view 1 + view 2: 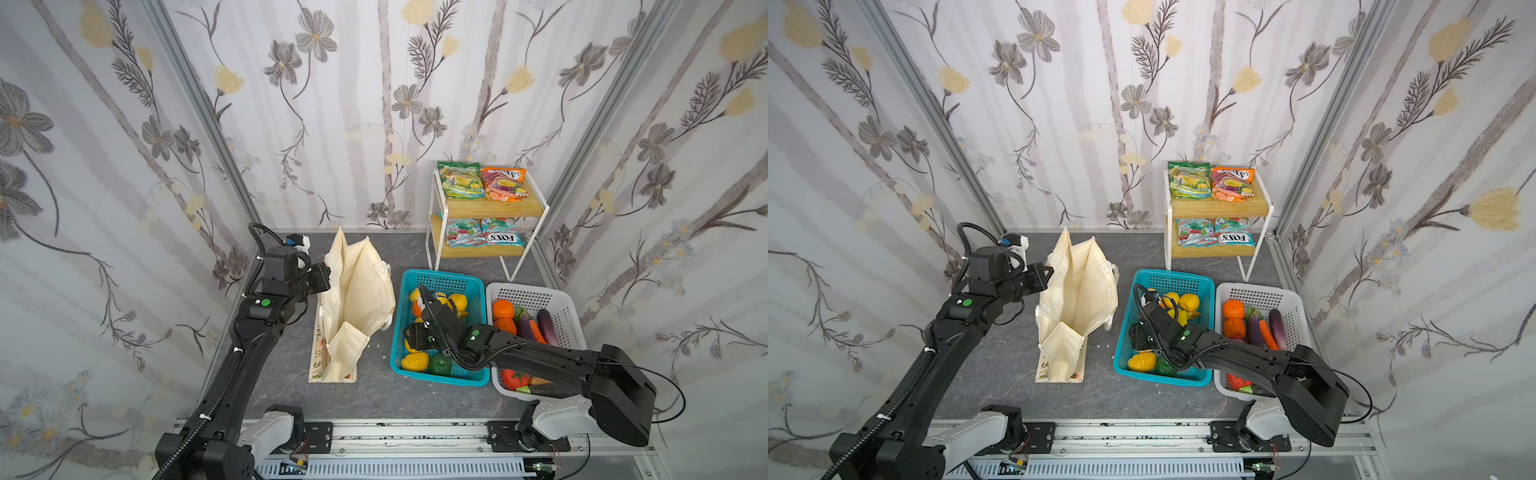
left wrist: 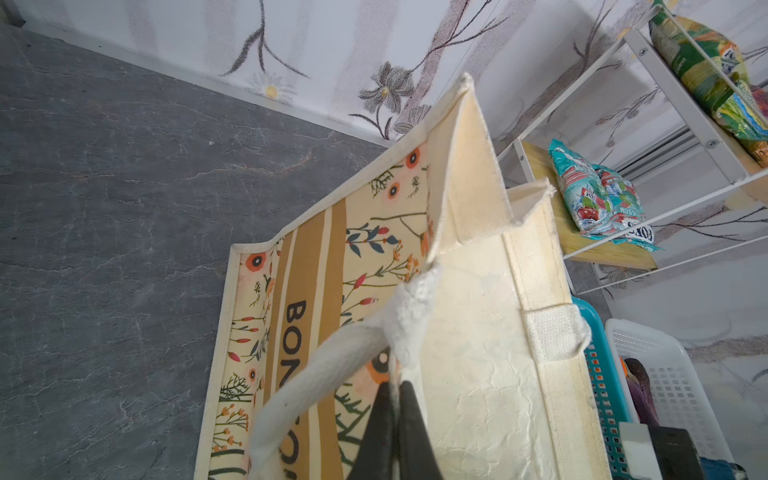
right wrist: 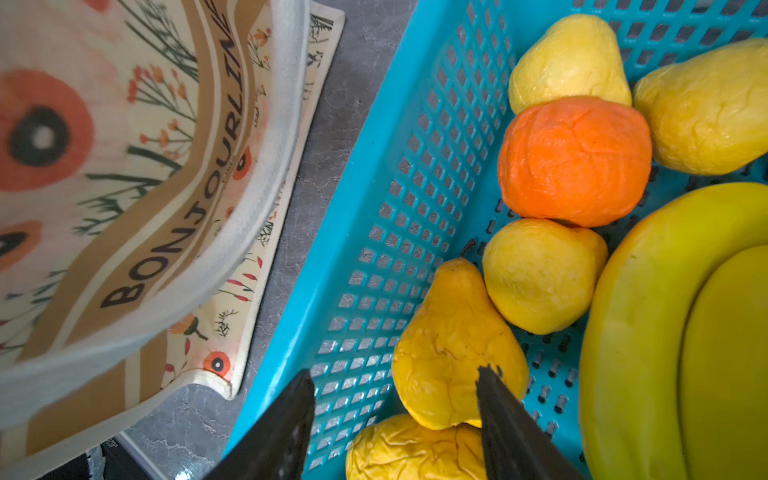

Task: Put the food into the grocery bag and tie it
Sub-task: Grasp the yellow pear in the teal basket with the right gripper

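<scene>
The grocery bag (image 1: pixel 361 291) (image 1: pixel 1079 291) stands open on the grey table, floral side and "BONJOURLINE" band (image 3: pixel 124 166) outward. My left gripper (image 2: pixel 395 386) is shut on the bag's rim (image 2: pixel 415 291) beside a white rope handle (image 2: pixel 316 374), at the bag's left side (image 1: pixel 327 272). My right gripper (image 3: pixel 395 376) (image 1: pixel 424 296) is open inside the teal basket (image 1: pixel 444 278), its fingers apart over a yellow pear (image 3: pixel 449 345), gripping nothing. Beside it lie an orange citrus (image 3: pixel 573 162) and a banana bunch (image 3: pixel 665 332). Green (image 1: pixel 461 180) and orange (image 1: pixel 503 183) snack packets lie on the shelf.
A white basket (image 1: pixel 532 295) right of the teal one holds citrus (image 1: pixel 503 309), eggplants (image 1: pixel 546 326) and a carrot (image 1: pixel 537 332); my right arm crosses its front. The white-framed wooden shelf (image 1: pixel 490 205) stands at the back right, with more packets (image 1: pixel 484 237) below. Floral walls enclose three sides.
</scene>
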Action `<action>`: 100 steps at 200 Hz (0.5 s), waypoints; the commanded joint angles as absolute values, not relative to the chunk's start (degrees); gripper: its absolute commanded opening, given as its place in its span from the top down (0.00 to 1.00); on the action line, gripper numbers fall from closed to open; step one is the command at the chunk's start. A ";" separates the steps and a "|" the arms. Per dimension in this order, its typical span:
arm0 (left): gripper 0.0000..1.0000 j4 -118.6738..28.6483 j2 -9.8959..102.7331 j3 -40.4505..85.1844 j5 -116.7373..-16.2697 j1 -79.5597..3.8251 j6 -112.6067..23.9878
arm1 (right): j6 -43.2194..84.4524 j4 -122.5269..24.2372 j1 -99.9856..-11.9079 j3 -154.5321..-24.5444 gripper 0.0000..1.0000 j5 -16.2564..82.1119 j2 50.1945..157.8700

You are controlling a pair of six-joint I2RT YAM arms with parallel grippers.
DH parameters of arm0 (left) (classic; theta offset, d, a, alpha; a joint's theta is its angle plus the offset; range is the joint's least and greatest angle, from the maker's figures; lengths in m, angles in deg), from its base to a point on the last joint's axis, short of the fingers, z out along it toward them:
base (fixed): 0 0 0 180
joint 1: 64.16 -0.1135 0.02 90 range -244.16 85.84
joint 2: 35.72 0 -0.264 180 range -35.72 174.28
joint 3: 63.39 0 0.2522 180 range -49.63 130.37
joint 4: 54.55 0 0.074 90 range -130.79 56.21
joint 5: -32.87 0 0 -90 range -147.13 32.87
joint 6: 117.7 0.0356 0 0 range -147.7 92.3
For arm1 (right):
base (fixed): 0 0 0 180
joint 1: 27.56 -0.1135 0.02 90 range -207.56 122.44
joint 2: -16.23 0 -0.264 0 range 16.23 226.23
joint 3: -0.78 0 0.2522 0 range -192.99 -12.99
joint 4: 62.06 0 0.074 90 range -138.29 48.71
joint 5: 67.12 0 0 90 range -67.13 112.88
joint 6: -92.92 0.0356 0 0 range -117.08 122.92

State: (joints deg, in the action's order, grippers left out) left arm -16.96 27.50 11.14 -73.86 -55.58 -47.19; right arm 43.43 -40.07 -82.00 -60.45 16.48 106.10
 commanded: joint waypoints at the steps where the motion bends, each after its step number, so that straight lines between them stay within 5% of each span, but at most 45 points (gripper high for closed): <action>1: 1.00 -17.17 26.94 10.81 -74.49 -55.54 -47.41 | 45.01 -40.08 -82.40 -61.46 0.37 14.97 107.28; 100: 1.00 -17.15 26.06 9.98 -74.26 -55.54 -47.74 | 45.72 -36.68 -82.71 -62.16 0.31 10.64 112.70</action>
